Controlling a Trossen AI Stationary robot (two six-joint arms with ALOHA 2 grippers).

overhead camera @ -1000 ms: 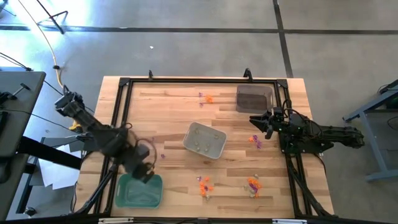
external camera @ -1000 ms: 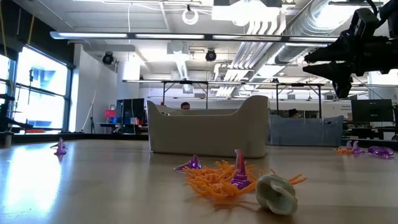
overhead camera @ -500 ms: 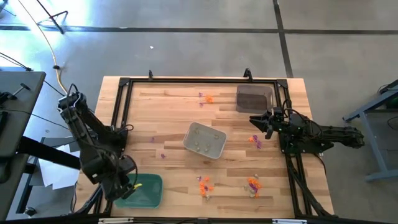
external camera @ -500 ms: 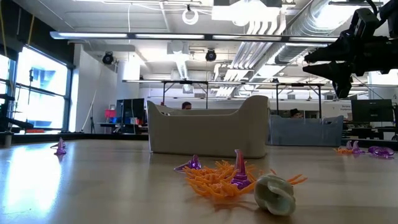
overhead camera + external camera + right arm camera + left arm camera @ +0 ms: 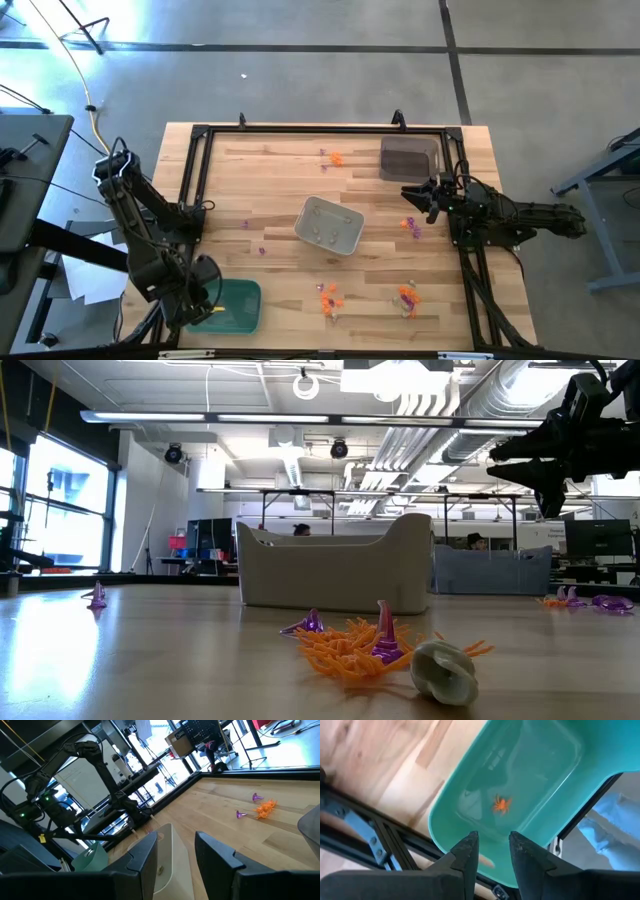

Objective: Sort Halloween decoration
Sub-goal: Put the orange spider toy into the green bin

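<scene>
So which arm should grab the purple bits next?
Probably the right: its tool hovers open beside the purple trinkets. The left tool is far away over the green tray.

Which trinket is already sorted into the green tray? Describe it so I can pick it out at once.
Find the teal-green plastic tray at the wooden table's near left corner, under the left tool. One small orange spider-shaped trinket lies alone on its floor. Every other trinket lies on the table or in the pale grey tray.
</scene>
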